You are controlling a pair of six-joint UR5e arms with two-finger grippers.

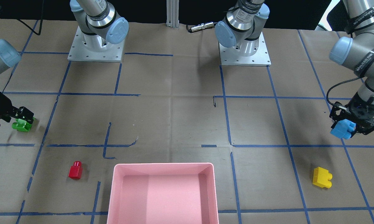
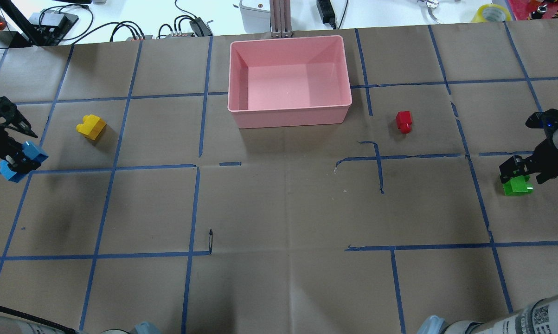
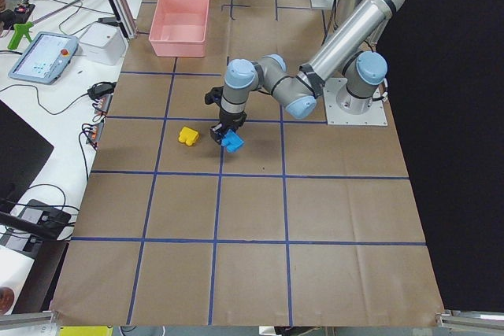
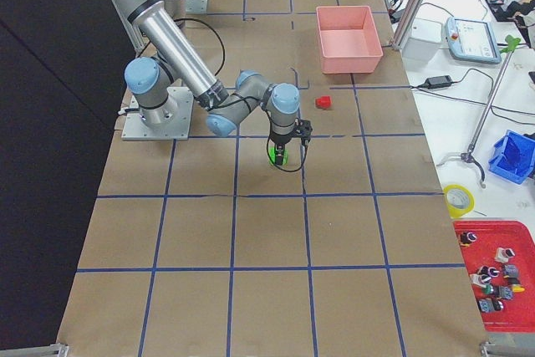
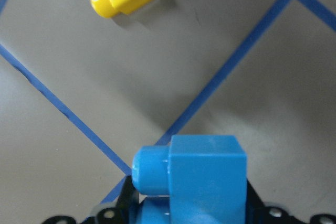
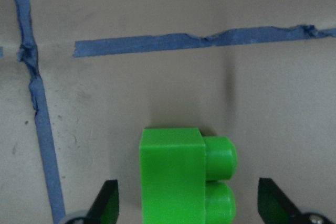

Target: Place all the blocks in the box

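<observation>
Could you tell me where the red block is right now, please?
In the overhead view the red block lies in the right half, just right of the pink box and apart from it.

Brown-paper-covered counter (image 2: 279, 208), gridded with blue tape lines (image 2: 98, 255), stands before a black backdrop (image 3: 457, 155); a white side bench (image 4: 501, 215) holds a grey touchscreen pendant (image 3: 43, 57) and a red plastic parts bin (image 4: 522, 240).

Count's easy, four bricks total: one green block (image 1: 22, 125), one red block (image 1: 76, 170), one light-blue block (image 1: 342, 130), one yellow block (image 1: 321, 178). One pink box (image 1: 163, 165).
</observation>
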